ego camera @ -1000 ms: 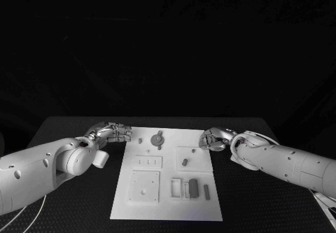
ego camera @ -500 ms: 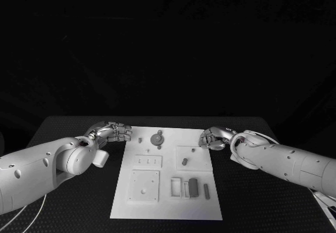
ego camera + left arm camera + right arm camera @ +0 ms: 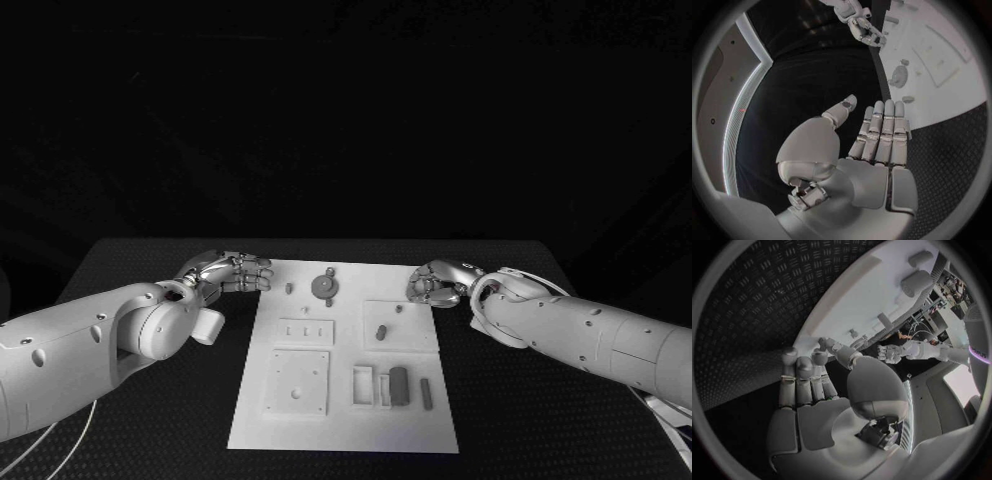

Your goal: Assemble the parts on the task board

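Looking down from the head view, the task board [image 3: 343,350] lies in the middle of the black tabletop [image 3: 144,260], and both hands flank its far end: the left hand [image 3: 231,271] just off the far left corner, the right hand [image 3: 440,283] at the far right edge. Neither holds a part. The parts sit on the board — a round grey piece [image 3: 326,287] near the far end, a short peg [image 3: 381,334] in the middle, and a dark block [image 3: 398,384] with a slim bar [image 3: 427,391] beside it at the near right. By my judgement the assembly has not begun; this looks like the approach before a first pick. The next move calls for one hand to go in over a chosen part and close on it cleanly. From here the hands' fingers look bunched, and their spread is hard to read.

The left wrist view settles it for that side: the left hand [image 3: 873,145] is released, fingers straight and side by side, nothing in them, with the board [image 3: 942,60] beyond the fingertips and the round piece [image 3: 898,76] small on it.

In the right wrist view, the right hand [image 3: 817,400] is likewise released and empty — fingers curled in toward the thumb at the board's edge. Two parts at the board's far rim are bent by the lens; which they are I cannot tell.
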Motion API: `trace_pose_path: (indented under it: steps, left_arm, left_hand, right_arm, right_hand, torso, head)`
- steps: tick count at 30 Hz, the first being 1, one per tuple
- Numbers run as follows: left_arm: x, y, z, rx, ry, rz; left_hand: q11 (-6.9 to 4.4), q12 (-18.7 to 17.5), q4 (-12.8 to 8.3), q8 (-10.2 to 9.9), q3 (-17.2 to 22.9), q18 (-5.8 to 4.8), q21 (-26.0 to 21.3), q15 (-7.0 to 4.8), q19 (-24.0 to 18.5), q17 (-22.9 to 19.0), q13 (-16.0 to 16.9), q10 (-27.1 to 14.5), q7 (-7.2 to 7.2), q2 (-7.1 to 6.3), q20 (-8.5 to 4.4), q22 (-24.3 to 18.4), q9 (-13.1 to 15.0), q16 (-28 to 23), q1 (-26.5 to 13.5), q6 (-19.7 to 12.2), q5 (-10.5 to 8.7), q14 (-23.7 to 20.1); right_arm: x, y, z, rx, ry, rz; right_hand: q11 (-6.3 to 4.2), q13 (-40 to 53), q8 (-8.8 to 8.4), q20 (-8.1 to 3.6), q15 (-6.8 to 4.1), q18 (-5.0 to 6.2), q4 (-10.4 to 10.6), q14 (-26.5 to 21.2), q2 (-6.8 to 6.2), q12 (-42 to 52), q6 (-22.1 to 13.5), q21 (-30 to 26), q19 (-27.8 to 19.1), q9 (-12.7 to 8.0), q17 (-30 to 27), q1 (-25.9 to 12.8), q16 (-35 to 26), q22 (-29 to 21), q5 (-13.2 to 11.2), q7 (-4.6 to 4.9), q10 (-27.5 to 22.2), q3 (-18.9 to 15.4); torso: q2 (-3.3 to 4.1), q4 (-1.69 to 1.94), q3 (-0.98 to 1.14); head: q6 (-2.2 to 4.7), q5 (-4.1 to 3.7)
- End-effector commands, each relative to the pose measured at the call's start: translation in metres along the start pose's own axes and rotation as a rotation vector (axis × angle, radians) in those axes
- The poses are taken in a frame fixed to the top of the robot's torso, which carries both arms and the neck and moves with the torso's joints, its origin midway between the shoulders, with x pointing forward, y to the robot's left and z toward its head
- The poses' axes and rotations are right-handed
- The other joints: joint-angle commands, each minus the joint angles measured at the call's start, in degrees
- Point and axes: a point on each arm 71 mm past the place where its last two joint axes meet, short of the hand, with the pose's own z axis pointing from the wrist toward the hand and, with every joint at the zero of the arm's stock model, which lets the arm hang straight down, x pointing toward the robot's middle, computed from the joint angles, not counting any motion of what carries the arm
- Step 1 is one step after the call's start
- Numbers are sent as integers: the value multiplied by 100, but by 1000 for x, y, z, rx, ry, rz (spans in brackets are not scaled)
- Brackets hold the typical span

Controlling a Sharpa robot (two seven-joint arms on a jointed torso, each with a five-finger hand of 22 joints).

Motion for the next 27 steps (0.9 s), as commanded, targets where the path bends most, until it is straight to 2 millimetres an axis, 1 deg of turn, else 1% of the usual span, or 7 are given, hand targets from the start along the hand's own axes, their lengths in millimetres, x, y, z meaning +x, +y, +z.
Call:
trace_pose_path:
  steps: [1, 7, 9, 15, 19, 22, 27]
  left_arm:
    - [3, -1, 1, 9, 23, -1]
    - [3, -1, 1, 8, 25, -2]
    - [4, -1, 1, 7, 26, -2]
    - [3, -1, 1, 6, 26, -2]
    - [3, -1, 1, 7, 27, -2]
    - [3, -1, 1, 6, 26, -2]
    - [3, -1, 1, 6, 26, -2]
  left_hand:
    - [7, -32, 0, -32, -21, -32, -19, 3, 50, 10, -9, -39, 28, 9, 5, 6, -7, -38, -46, -22, 0, 48]
    - [9, -35, 2, -34, -23, -33, -21, 4, 50, 11, -10, -42, 31, 7, 6, 7, -8, -41, -50, -26, -1, 47]
    - [12, -39, 4, -37, -26, -33, -24, 5, 50, 13, -11, -45, 35, 3, 7, 8, -9, -44, -55, -31, -1, 47]
    - [17, -43, 9, -43, -28, -33, -27, 6, 50, 15, -12, -49, 43, 1, 7, 9, -11, -47, -62, -39, 0, 46]
    - [18, -44, 10, -44, -29, -33, -27, 7, 50, 16, -12, -50, 46, 0, 7, 9, -12, -49, -63, -41, 0, 46]
    - [18, -45, 10, -45, -28, -33, -28, 7, 50, 17, -13, -51, 47, 1, 7, 10, -12, -49, -63, -41, 0, 46]
    - [19, -46, 11, -46, -28, -33, -29, 7, 50, 17, -13, -51, 49, 0, 7, 10, -12, -51, -64, -43, 0, 45]
  right_arm:
    - [1, 0, 0, -2, -1, -1]
    - [0, -1, 1, 10, -13, 9]
    - [0, -1, 2, 11, -16, 12]
    - [1, 2, 4, 1, -28, 15]
    - [2, 4, 4, -6, -25, 17]
    - [3, 4, 5, -8, -16, 14]
    - [4, 5, 5, -14, 3, 2]
  right_hand:
    - [-125, -9, -20, -40, -44, 106, -15, -5, -87, 8, 687, 15, 3, -7, -7, -54, 29, 94, -11, -66, -500, -21]
    - [-84, -18, -106, -45, -12, 106, 19, -21, -265, -14, 551, -10, 4, -37, -15, -84, 5, 80, -9, -22, -526, -10]
    - [-32, -18, -185, -39, 34, 106, 45, -52, -355, -29, 414, -35, -10, -67, -18, -98, -14, 72, -10, 37, -571, -10]
    - [56, -9, -311, -16, 119, 106, 39, -124, -488, -42, 174, -85, -54, -117, -15, -57, -38, 66, -12, 129, -670, -13]
    - [65, -6, -317, -13, 128, 106, 13, -134, -493, -40, 158, -90, -63, -119, -13, -19, -38, 67, -10, 137, -682, -4]
    - [67, 0, -296, -8, 135, 106, -38, -142, -457, -29, 184, -92, -70, -111, -8, 50, -32, 73, -11, 137, -692, 9]
    - [17, 4, -194, 2, 94, 106, -135, -134, -294, -1, 349, -77, -68, -70, 1, 178, -9, 91, -10, 81, -672, 27]
  torso:
    - [1, -4, -2]
    - [1, -4, -3]
    - [0, -2, -3]
    - [0, 0, -4]
    - [0, 0, -5]
    - [1, -1, -5]
    - [1, -3, -6]
  head:
    - [0, 1]
    - [6, 1]
    - [6, 2]
    - [10, 7]
    - [8, 7]
    - [7, 10]
    - [5, 11]
